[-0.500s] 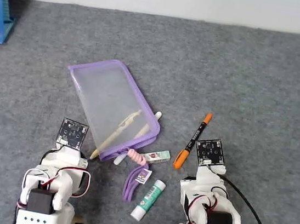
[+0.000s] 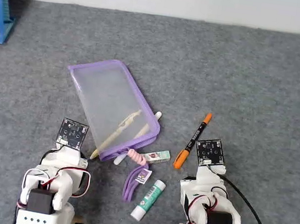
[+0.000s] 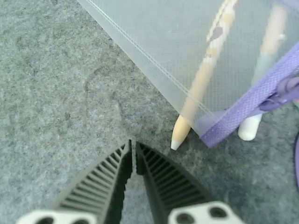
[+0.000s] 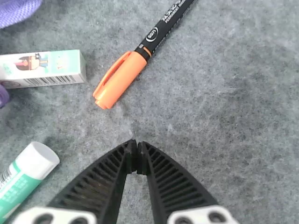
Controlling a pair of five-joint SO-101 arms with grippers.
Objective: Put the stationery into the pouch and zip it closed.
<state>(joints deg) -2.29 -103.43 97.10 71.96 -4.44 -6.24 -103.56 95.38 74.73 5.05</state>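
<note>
The pouch (image 2: 109,104) lies just beyond the left gripper (image 3: 133,145), whose jaws are pressed together, with a pencil (image 3: 198,93) tip poking out from under the pouch close by. The right gripper (image 4: 137,145), jaws likewise together, sits just short of the orange marker (image 4: 122,77) and its cap. Grey carpet (image 2: 264,83) meets a white wall (image 2: 181,0) at the far side. The pouch's long axis runs far-left to near-right. The marker's cap end is near-left.

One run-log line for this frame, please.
left hand: shut, empty, near pencil tip | right hand: shut, empty, near marker | pouch: pencil sticking out from underneath | marker, glue stick: outside pouch, on carpet
</note>
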